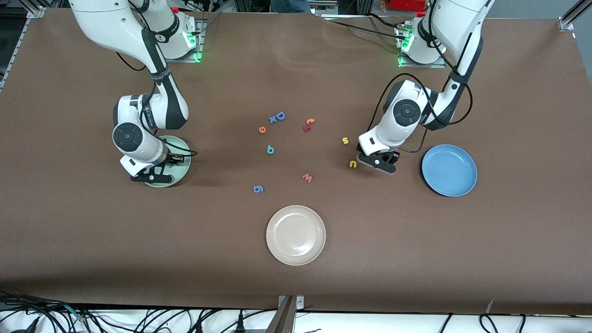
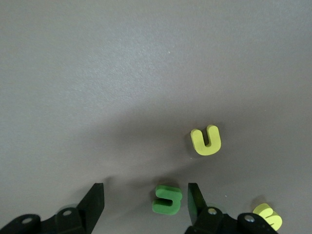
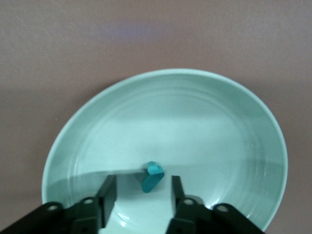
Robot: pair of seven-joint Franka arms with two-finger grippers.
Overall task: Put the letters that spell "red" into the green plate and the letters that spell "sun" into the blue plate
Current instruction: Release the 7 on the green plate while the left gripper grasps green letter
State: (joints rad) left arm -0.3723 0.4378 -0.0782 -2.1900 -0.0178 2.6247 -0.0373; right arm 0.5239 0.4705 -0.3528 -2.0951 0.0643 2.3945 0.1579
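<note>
My right gripper (image 3: 143, 187) hangs open low over the green plate (image 3: 234, 126). A teal r (image 3: 152, 177) sits in the plate between the fingers and touches neither. My left gripper (image 2: 145, 195) is open just above the table. A green u/n letter (image 2: 167, 199) lies flat between its fingers, close to one of them. A yellow u/n letter (image 2: 206, 140) and a yellow s (image 2: 268, 216) lie beside it. In the front view the left gripper (image 1: 379, 162) is between the yellow u/n (image 1: 353, 163) and the blue plate (image 1: 449, 169), and the right gripper (image 1: 155, 175) covers the green plate (image 1: 182, 159). An orange e (image 1: 262, 130) and a teal d (image 1: 270, 149) lie mid-table.
A cream-white plate (image 1: 296, 235) sits nearest the front camera. Mid-table lie a blue D (image 1: 280, 115), an orange t (image 1: 310, 121), a pink w (image 1: 307, 177) and a blue g (image 1: 258, 188). The yellow s (image 1: 345, 140) lies near the left gripper.
</note>
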